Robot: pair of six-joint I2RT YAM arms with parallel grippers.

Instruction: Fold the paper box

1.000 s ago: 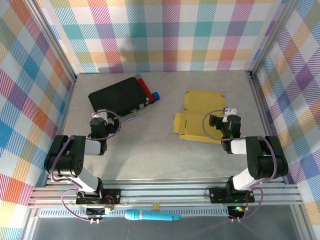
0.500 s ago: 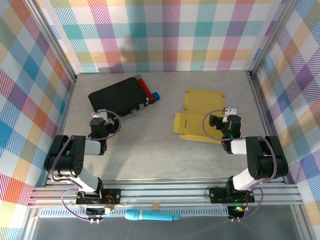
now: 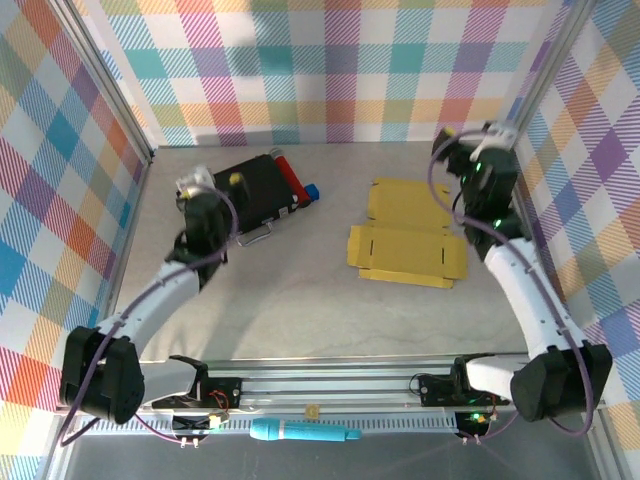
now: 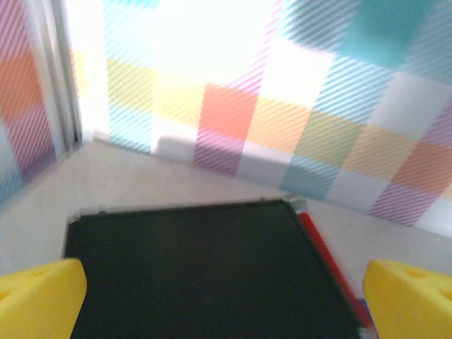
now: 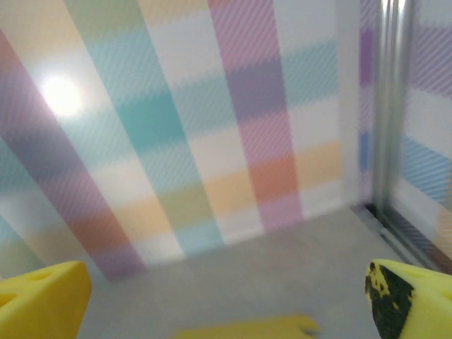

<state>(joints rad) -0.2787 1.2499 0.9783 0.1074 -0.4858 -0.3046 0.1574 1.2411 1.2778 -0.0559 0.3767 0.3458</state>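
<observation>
Paper box (image 3: 405, 235) lies flat and unfolded on the bench (image 3: 300, 290), right of centre, yellow side up, flaps spread. Nothing touches it. Right gripper (image 3: 476, 135) hangs above the far right corner, just beyond the box's far edge, jaws spread wide and empty. Its wrist view faces the plaid back wall (image 5: 176, 141), with a sliver of yellow card at the bottom. Left gripper (image 3: 213, 184) hovers over the left end of the black case (image 3: 245, 190), jaws likewise wide apart, holding nothing. Case sits far left, a red stick (image 3: 290, 172) along its right edge and a small blue piece (image 3: 311, 190) at the stick's near end. Box and case are well apart.
</observation>
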